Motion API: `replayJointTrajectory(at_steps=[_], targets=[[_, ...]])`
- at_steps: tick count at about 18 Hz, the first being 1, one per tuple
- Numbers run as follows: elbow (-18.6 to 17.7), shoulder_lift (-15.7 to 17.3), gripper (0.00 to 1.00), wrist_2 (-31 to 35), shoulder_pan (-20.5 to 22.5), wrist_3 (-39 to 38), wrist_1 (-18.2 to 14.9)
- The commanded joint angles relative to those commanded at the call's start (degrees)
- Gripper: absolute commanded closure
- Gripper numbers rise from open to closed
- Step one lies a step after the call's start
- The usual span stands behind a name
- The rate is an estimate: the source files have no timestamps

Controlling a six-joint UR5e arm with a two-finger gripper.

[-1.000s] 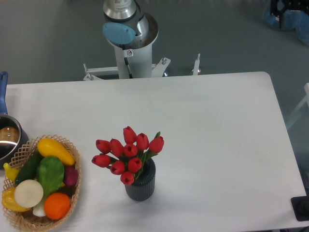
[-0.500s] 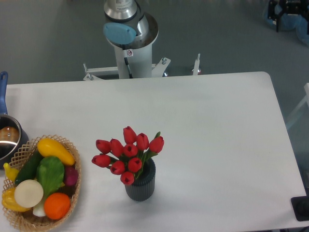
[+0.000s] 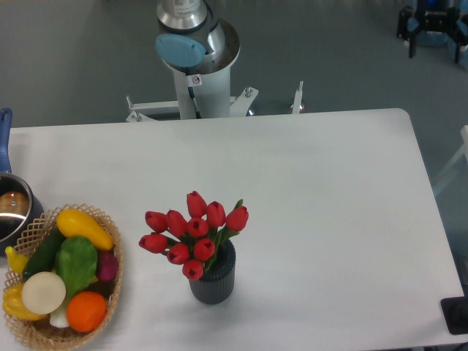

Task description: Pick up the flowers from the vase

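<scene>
The flowers (image 3: 194,234), a bunch of red tulip buds with green stems and leaves, stand in the vase (image 3: 213,278). The vase is small, dark grey and ribbed, and sits upright on the white table near its front edge, left of centre. My gripper (image 3: 433,36) shows only at the top right corner, high above the floor beyond the table and far from the flowers. It is partly cut off by the frame edge. Its two dark fingers stand apart with nothing between them.
A wicker basket (image 3: 110,292) of colourful vegetables sits at the front left. A steel pot (image 3: 13,212) with a blue handle is at the left edge behind it. The robot's base (image 3: 196,51) stands behind the table's far edge.
The gripper at the top right corner has shifted further into view and to the left. The flowers, vase, basket and pot have not moved.
</scene>
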Motion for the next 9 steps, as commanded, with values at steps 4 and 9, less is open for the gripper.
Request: replayJointTrajectory(at_steps=[4, 9], targets=[[-0.1, 0.0, 0.00, -0.3, -0.1, -0.4, -0.1], [-0.5, -0.9, 0.00, -0.3, -1.3, -2.0, 0.0]])
